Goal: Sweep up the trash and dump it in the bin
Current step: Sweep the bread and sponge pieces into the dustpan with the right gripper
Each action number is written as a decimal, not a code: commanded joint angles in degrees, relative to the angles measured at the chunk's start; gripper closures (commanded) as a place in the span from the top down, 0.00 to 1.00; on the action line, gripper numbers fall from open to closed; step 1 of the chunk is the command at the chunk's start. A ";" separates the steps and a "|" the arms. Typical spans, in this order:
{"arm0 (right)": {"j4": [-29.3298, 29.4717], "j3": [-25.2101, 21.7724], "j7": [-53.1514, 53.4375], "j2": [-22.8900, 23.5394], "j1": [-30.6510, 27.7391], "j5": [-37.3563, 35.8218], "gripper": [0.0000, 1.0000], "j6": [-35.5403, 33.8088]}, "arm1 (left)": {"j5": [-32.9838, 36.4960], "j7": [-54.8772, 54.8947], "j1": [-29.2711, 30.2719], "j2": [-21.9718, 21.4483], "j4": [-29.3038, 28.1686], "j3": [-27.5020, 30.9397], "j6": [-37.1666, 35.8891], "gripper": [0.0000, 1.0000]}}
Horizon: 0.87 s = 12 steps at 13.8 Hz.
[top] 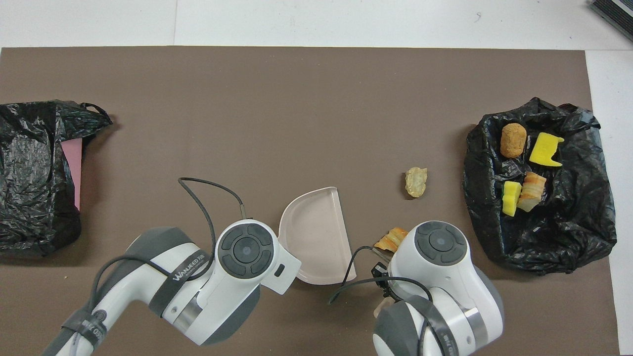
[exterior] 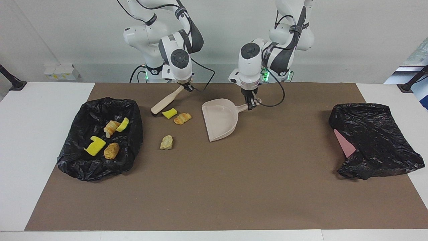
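Three pieces of trash lie on the brown mat: a yellow sponge bit [exterior: 169,113], an orange bread piece [exterior: 182,118] [top: 390,239] and a beige lump [exterior: 166,142] [top: 416,182]. Several more scraps lie in the black-bag bin [exterior: 133,134] [top: 568,237] at the right arm's end. My right gripper [exterior: 186,87] is shut on the handle of a beige brush [exterior: 164,103], whose bristle end is low beside the sponge bit. My left gripper [exterior: 251,104] is shut on the handle of the beige dustpan [exterior: 219,118] [top: 316,237], its mouth facing the scraps. From overhead both hands hide their fingers.
A second crumpled black bag [exterior: 374,140] [top: 34,173] with a pink sheet showing lies at the left arm's end of the mat. White table borders the mat on every side but the arms' side.
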 commanded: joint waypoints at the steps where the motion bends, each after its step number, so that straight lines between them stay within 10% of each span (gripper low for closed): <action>1: 4.77 0.68 -3.79 3.76 -1.38 1.48 0.00 1.96 | 1.50 -0.40 -1.66 -0.86 -0.86 0.92 1.09 0.00; 12: 9.60 1.04 -28.83 5.35 10.23 4.74 0.00 1.18 | 1.50 -0.22 -0.43 -0.51 -1.92 0.92 5.83 0.00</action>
